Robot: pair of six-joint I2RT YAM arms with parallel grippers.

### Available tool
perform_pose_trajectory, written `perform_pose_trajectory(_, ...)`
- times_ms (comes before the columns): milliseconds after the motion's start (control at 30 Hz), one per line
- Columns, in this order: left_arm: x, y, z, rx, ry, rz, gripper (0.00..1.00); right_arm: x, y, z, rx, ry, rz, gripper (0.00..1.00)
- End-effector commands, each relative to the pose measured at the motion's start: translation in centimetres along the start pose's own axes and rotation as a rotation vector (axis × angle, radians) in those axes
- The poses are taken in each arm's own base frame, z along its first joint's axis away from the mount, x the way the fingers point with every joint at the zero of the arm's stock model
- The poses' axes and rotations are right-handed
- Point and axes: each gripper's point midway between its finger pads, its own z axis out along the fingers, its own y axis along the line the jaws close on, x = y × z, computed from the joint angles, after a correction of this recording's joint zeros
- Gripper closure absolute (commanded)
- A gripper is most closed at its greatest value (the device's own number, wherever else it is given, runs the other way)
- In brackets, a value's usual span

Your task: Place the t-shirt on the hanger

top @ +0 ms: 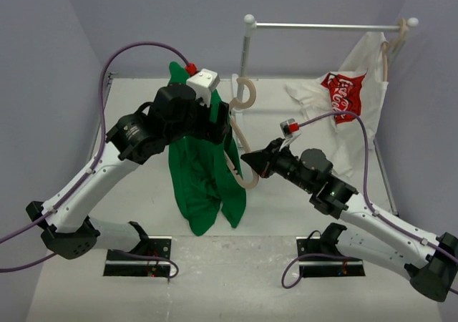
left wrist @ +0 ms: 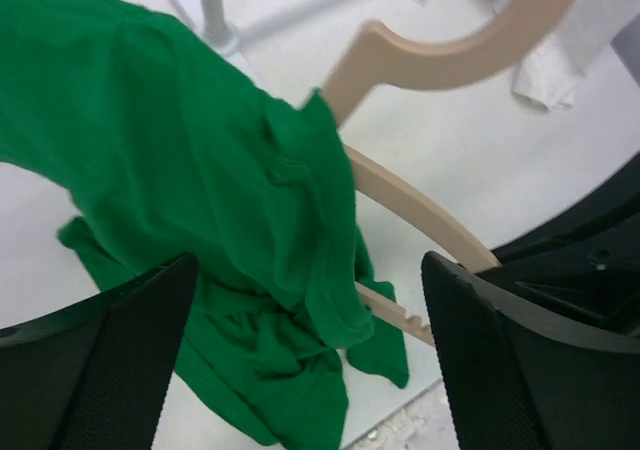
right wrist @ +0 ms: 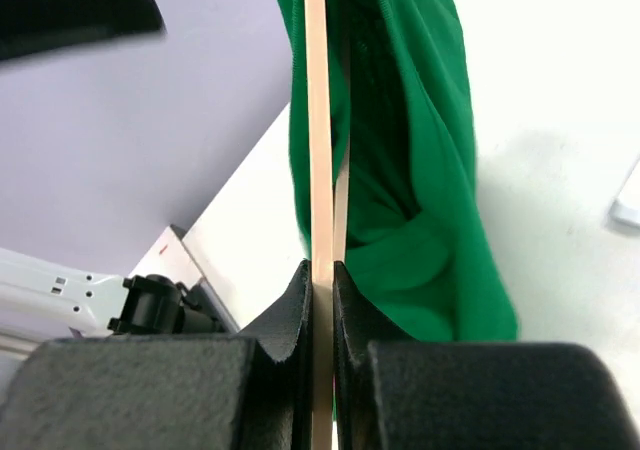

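T-shirt [left wrist: 200, 170] cloth, plain green, lies just ahead of the left hand [left wrist: 310, 265]. That hand is released: its two black fingers [left wrist: 110, 360] stand wide apart at either side of the wrist view, and neither pad presses on the fabric. From above, the left hand [top: 211, 125] sits high against the top of the green bundle. The right hand [right wrist: 322, 270] is clenched on the hanger [right wrist: 318, 120], with both fingers [right wrist: 295, 310] pinching the thin pale wood edge-on between them. In the overhead view this grip falls on the lower end of one hanger arm, with the right hand [top: 250, 161] reaching in from the right. The hanger [top: 247, 93] is held tilted, its thick wooden hook uppermost. The t-shirt [top: 204, 186] is bunched over its other arm and drapes down in long folds between the two robot arms. Whether the lowest folds touch the white table [top: 143, 100] cannot be told. Farther back stands a white rail [top: 322, 26] on a post. From its right end a second wooden hanger [top: 390, 50] carries a white shirt with a red Coca-Cola logo [top: 343, 93], well apart from the green one.
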Motion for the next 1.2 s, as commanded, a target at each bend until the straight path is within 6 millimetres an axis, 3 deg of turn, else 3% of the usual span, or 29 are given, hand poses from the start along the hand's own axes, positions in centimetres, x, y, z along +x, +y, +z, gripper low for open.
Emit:
perform_pose_trajectory(0, -6.0, 2.3, -4.2, -0.123, -0.167, 0.055, 0.00, -5.1, 1.7, -1.3, -0.057, -0.219, -0.123, 1.00)
perform_pose_trajectory(67, -8.0, 3.5, -5.1, -0.190, -0.227, 0.116, 0.00, -5.3, 1.2, -2.0, -0.049, -0.238, -0.212, 1.00)
perform_pose_trajectory(133, -9.4, 4.8, -5.2, -0.263, -0.279, 0.176, 0.00, -5.0, -0.5, -2.7, -0.007, -0.236, -0.298, 1.00)
perform_pose_trajectory(200, -10.3, 3.6, -4.9, -0.177, -0.323, 0.354, 0.00, -4.5, -0.4, -3.8, -0.072, -0.224, -0.385, 1.00)
perform_pose_trajectory(267, -11.5, 0.8, -5.1, -0.018, -0.412, 0.507, 0.00, -4.6, -1.1, -5.3, -0.090, -0.240, -0.488, 1.00)
perform_pose_trajectory(333, -11.7, -0.2, -5.8, 0.056, -0.463, 0.659, 0.00, -4.7, -1.8, -6.5, -0.087, -0.232, -0.557, 1.00)
perform_pose_trajectory(400, -10.1, -3.3, -6.2, 0.256, -0.467, 0.858, 0.00, -3.3, -2.1, -7.2, -0.118, -0.143, -0.607, 1.00)
perform_pose_trajectory(433, -9.1, -4.6, -6.5, 0.355, -0.464, 0.925, 0.00, -3.9, -2.1, -7.5, -0.118, -0.141, -0.664, 1.00)
perform_pose_trajectory(500, -7.8, -6.1, -6.8, 0.466, -0.453, 0.976, 0.00, -3.4, -1.9, -8.1, -0.147, -0.078, -0.742, 1.00)
perform_pose_trajectory(567, -7.2, -6.2, -6.6, 0.494, -0.419, 1.010, 0.00, -2.4, -2.2, -8.7, -0.160, -0.019, -0.781, 1.00)
perform_pose_trajectory(700, -5.2, -5.6, -6.0, 0.507, -0.328, 1.001, 0.00, -2.9, -2.0, -9.8, -0.153, 0.012, -0.885, 1.00)
perform_pose_trajectory(767, -3.2, -5.9, -6.1, 0.567, -0.286, 0.985, 0.00, -2.6, -1.3, -10.4, -0.191, 0.029, -0.920, 1.00)
perform_pose_trajectory(933, 1.8, -5.7, -6.3, 0.647, -0.189, 0.905, 0.19, -2.1, 0.4, -12.4, -0.268, 0.062, -0.991, 1.00)
perform_pose_trajectory(1167, 3.5, -7.2, -8.6, 0.790, -0.209, 0.892, 0.36, -1.9, 2.6, -14.3, -0.354, 0.044, -1.033, 1.00)
